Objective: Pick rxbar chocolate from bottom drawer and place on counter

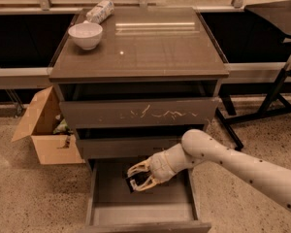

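Starting wide, Dee: the counter (150,47) filled the top of the shot, glossy and brown-grey, and below it the bottom drawer (145,225) hung pulled right out.

Right, Sam, and the arm (233,161) came in from the right and angled down into that drawer. Up on the counter's far left corner sat a white bowl (85,35) with a whitish packet (100,10) behind it, both well away from the action.

And the business end?

The gripper (139,176) was low over the drawer floor, towards the back, with its jaws closed and something small and dark between them. That was the rxbar chocolate (133,183), lifted off the drawer floor. The jaws were already holding it.

How would you expect that bar to handle?

Light, I'd say, and flat. The wrapper looked like slick film, so I'd expect it to slip if pinched at a corner. The bar inside would probably give a little but not crush.

So where would you take it?

Across the narrow width, near the middle of its length, so it doesn't droop or swing on the lift. By then, though, it was already gripped and coming up off the floor.
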